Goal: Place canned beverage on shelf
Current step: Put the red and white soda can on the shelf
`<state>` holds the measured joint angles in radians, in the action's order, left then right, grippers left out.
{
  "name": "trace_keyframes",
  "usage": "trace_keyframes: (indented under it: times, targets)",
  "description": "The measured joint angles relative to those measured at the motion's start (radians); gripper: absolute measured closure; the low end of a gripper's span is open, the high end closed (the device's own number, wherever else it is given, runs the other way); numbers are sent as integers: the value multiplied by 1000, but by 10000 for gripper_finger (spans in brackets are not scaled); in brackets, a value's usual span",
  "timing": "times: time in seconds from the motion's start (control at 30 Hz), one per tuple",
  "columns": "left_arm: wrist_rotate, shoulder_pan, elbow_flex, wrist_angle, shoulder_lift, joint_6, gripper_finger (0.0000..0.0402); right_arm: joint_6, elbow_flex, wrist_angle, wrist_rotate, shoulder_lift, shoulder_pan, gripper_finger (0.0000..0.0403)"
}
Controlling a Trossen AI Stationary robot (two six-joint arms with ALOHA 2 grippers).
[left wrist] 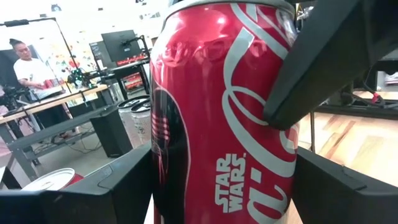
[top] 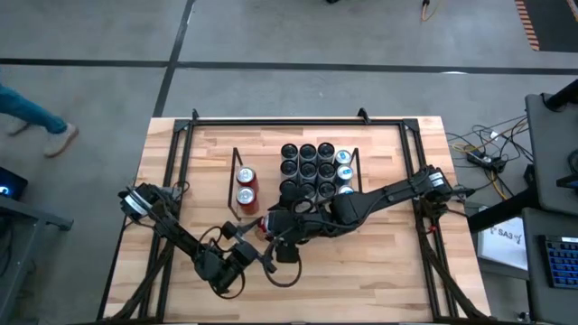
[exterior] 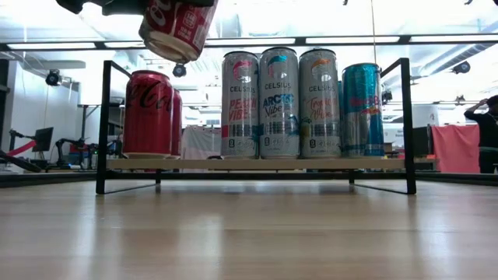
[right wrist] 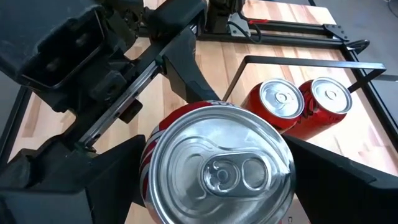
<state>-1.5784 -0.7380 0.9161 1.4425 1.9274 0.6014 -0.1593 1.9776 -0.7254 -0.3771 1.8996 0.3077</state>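
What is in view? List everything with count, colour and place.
shelf: one, black wire ends, light wood base, mid-table
Coca-Cola cans: two, red, left end of the shelf
Celsius cans: about nine, silver with dark tops, middle of the shelf
blue cans: three, right end of the shelf
raised Coca-Cola can: one, red, tilted, in the air before the shelf's left end
table: one, light wood
people: at least two, one in a white top, one in a dark top, room behind
left claw: one, black, closed on the raised Coca-Cola can
right claw: one, black, open around that can's top
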Motion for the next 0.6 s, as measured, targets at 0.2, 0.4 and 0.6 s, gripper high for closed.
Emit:
trace_keyframes:
  times: [0.2, 0.4, 0.6]
  targets:
    - [2, 1, 0, 3, 0, 0, 114, 14, 0, 1, 2, -1, -2, 72]
    - [0, 0, 0, 6, 0, -1, 113, 20, 1, 2, 19, -3, -8, 103]
    - [2, 0, 1, 10, 0, 0, 113, 24, 15, -7, 20, -3, -9, 103]
